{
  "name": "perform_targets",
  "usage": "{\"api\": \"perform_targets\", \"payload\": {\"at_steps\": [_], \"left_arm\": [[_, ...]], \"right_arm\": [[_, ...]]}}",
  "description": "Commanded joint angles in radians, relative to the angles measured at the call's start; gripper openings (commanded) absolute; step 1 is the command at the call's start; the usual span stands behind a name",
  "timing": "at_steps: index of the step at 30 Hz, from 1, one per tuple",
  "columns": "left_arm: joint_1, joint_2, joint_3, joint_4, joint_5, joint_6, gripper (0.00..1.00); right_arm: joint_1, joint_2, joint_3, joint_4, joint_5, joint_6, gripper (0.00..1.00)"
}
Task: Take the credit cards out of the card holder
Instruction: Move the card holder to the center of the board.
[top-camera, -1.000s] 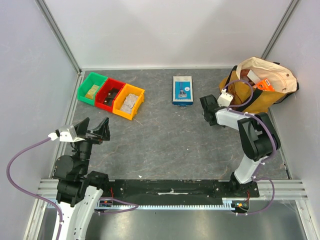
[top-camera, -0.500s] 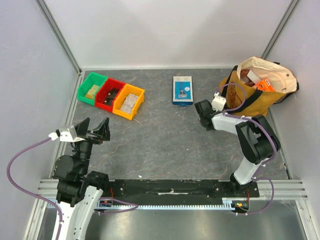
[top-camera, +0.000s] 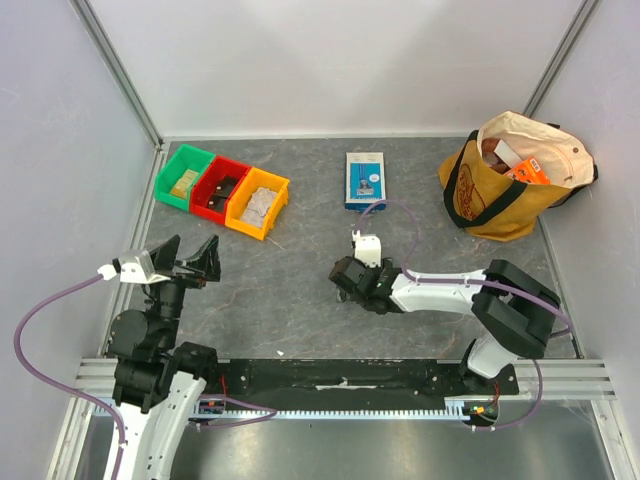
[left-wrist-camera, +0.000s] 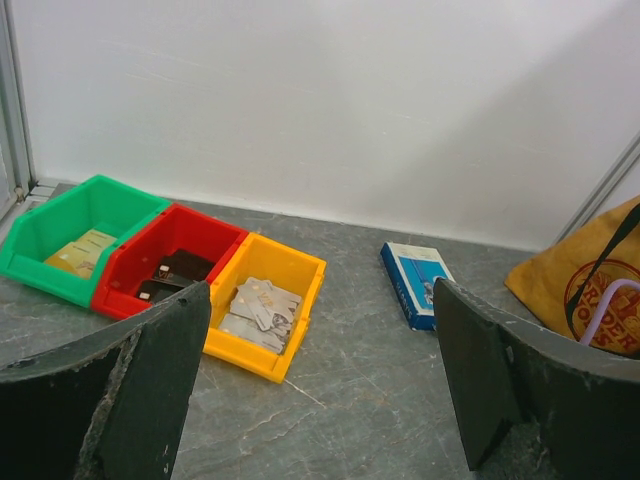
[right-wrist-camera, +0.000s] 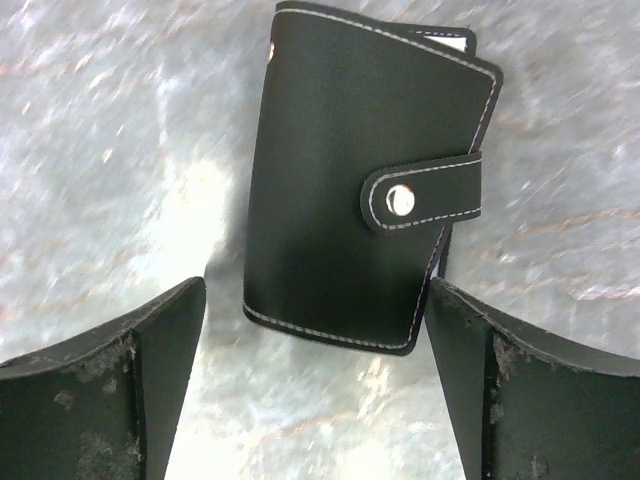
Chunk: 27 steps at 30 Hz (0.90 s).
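Here, the card holder (right-wrist-camera: 365, 190) is shown lying closed on the grey table (right-wrist-camera: 100, 150), its snap strap fastened. Its near edge is framed by the widely parted fingers of the right gripper (right-wrist-camera: 315, 290) — nothing is gripped. The left gripper (left-wrist-camera: 320, 290) is likewise spread wide and empty.

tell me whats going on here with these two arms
The right gripper hangs open over the black card holder, which lies flat on the table between its fingers, not gripped. The holder is closed, with its snap strap fastened, and no credit cards are out yet. The left gripper is open too, off at the left side facing the coloured bins, touching nothing.
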Motion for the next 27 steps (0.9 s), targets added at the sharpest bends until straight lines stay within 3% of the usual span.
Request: {"api": "perform_targets", "payload": {"at_steps": [1,9,19,27], "left_arm": [[0.001,0.021,0.0,0.019,0.01,0.0,0.97],[-0.002,0.1,-0.004,0.054,0.104,0.003,0.98],[0.0,0.419,0.088,-0.027,0.383,-0.038,0.98],[-0.029,0.74,0.096,-0.061,0.565,-0.227,0.98]], "right_arm": [[0.047,-0.084,0.012,-0.074,-0.103,0.035,0.98],[0.02,-0.214,0.147,-0.17,-0.147,-0.115,0.98],[-0.166,-0.262,0.149,-0.19,-0.295,-0.255,0.98],[-0.215,-0.159,0.158,-0.186,-0.321,-0.302,0.75]]}}
